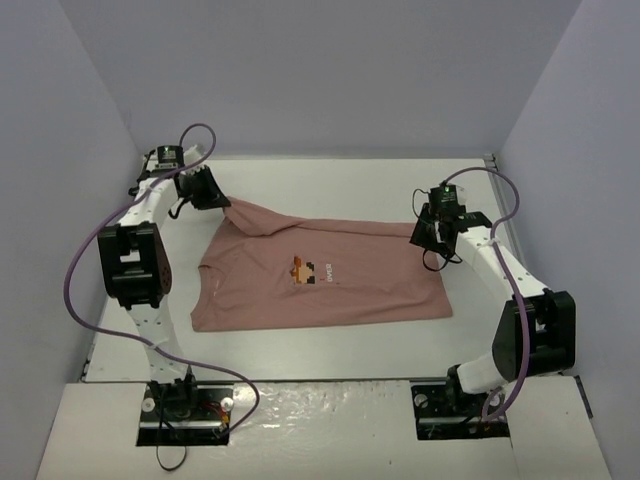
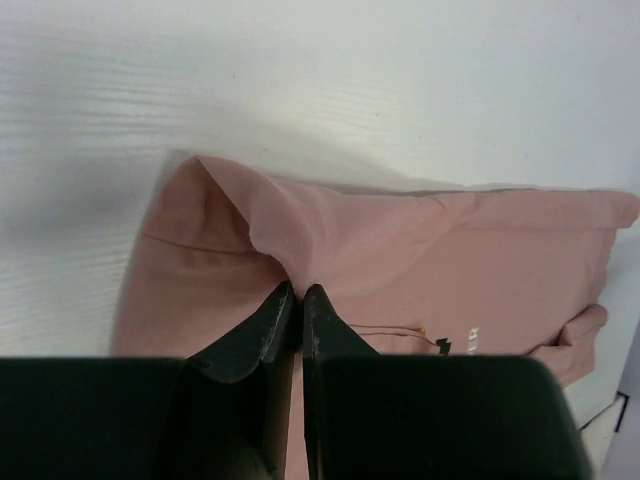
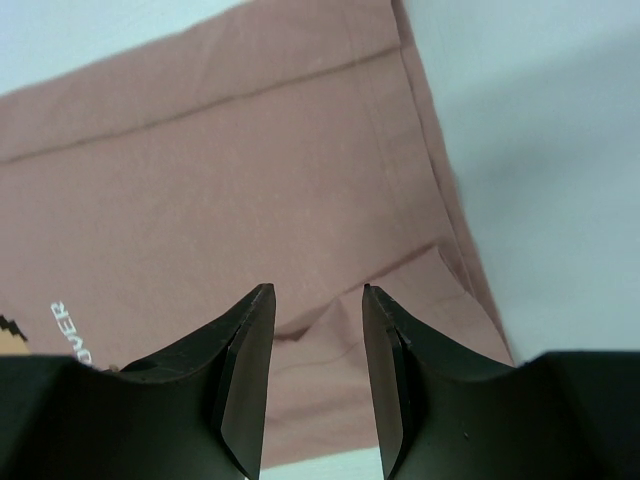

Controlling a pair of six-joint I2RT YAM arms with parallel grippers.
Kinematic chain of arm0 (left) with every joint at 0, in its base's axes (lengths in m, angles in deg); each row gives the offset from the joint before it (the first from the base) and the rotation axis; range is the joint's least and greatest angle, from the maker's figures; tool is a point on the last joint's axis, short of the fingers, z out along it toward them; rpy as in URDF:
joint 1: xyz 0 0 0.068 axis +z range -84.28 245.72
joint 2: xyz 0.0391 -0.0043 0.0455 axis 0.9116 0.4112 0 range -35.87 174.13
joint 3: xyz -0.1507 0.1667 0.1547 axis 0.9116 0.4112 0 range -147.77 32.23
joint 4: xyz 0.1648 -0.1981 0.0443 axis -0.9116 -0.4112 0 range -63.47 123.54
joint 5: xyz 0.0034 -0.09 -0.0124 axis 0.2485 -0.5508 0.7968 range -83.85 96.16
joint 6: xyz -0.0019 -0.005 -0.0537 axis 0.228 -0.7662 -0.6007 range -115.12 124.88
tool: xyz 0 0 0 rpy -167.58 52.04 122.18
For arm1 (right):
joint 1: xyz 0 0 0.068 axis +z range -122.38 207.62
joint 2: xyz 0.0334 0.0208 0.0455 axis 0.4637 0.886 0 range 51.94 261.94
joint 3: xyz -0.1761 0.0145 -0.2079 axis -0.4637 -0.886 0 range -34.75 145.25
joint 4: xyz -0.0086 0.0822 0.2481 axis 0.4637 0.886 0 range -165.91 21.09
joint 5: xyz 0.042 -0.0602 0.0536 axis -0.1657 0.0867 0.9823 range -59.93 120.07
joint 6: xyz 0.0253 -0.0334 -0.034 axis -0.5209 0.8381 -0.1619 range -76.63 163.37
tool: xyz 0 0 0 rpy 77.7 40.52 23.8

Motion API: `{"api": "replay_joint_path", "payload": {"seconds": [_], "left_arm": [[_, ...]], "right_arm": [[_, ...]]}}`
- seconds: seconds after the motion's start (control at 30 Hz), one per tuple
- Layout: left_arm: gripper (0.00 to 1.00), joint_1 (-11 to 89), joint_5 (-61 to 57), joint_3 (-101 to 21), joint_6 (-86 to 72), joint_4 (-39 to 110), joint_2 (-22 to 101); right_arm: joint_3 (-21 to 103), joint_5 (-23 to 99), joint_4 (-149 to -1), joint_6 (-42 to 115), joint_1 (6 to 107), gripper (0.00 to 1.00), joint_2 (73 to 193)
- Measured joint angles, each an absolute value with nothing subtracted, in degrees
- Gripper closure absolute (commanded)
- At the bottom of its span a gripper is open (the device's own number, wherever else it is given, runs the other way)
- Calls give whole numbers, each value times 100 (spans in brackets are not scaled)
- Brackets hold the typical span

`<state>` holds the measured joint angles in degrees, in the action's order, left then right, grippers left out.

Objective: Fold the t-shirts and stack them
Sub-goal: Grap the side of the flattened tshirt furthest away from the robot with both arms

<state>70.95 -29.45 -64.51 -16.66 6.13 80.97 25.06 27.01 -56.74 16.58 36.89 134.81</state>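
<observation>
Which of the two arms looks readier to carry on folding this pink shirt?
Left. The left gripper is shut on a raised pinch of the t-shirt at its far left corner. The right gripper is open above the shirt's other end, gripping nothing.

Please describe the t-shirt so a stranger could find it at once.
In the middle of the white table lies a salmon-pink t-shirt. The left gripper pinches its far-left part. It is the only cloth there, marked by a small orange pixel graphic on the chest.
</observation>
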Motion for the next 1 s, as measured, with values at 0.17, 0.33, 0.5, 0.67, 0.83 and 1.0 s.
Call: {"api": "replay_joint_path", "payload": {"seconds": [0.17,0.33,0.5,0.67,0.83,1.0], "left_arm": [[100,7045,-2914,-6049,-2150,490,7647],[100,7017,-2888,-5676,-2496,362,7260],[100,6992,-2885,-5634,-2621,277,7055],[100,6988,-2885,-5629,-2665,256,7008],[100,6984,-2884,-5548,-2664,231,7008],[100,6984,-2894,-5507,-2663,176,7008]], "right_arm": [[3131,2466,-5691,1711,3600,63,14179],[3726,2374,-5797,1705,3449,62,15041],[3886,2309,-5811,1595,3229,62,15637],[4015,2256,-5815,1437,3067,62,16009],[4244,2247,-5892,1318,3032,62,16290],[4344,2260,-5976,1222,3032,62,16534]]}}
